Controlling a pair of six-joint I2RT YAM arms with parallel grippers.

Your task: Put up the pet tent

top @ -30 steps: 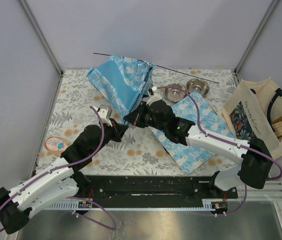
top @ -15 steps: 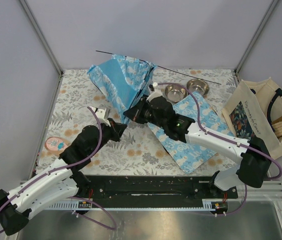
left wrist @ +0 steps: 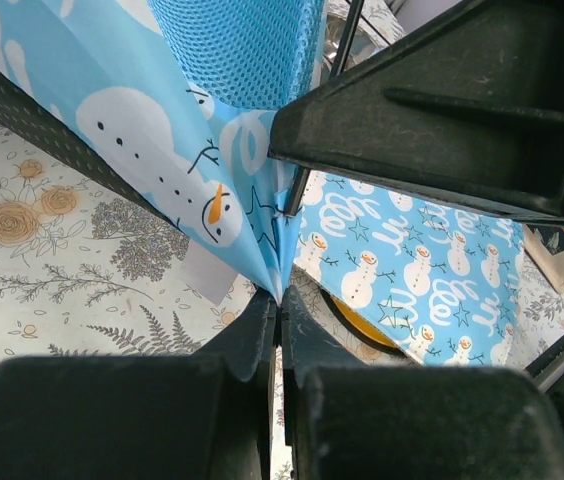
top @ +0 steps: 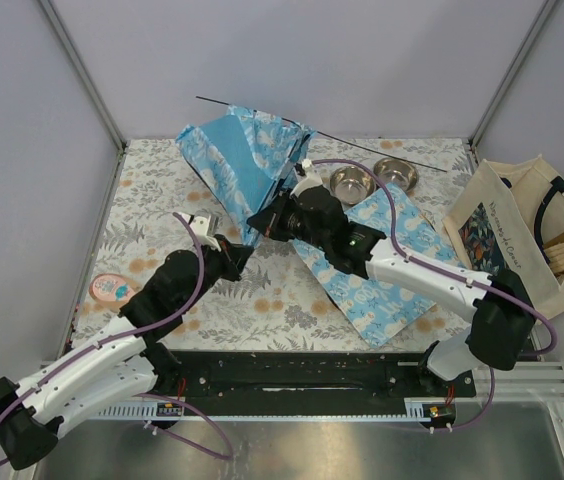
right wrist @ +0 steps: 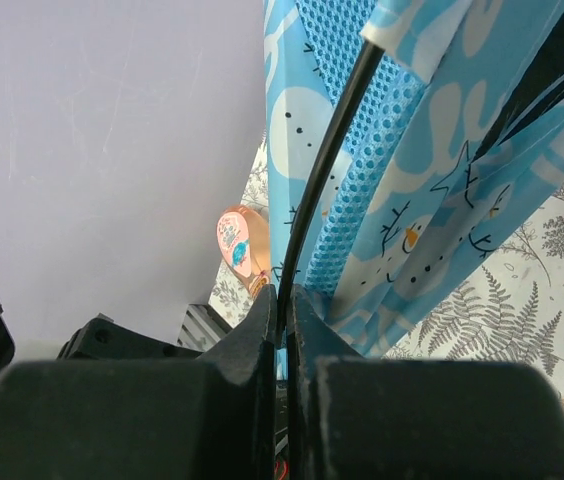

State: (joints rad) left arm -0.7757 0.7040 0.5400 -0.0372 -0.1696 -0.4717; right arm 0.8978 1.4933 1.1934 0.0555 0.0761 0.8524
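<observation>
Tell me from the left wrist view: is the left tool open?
No, the left tool is shut, pinching a corner of the pet tent.

The pet tent is a light-blue fabric shell with a white snowman print and plain blue panels. It is not erected: the fabric stands bunched and folded at the far left-centre of the table, tapering down to a pointed corner. A thin black pole crosses its top, projecting on both sides. A blue mesh panel shows among the folds.
</observation>
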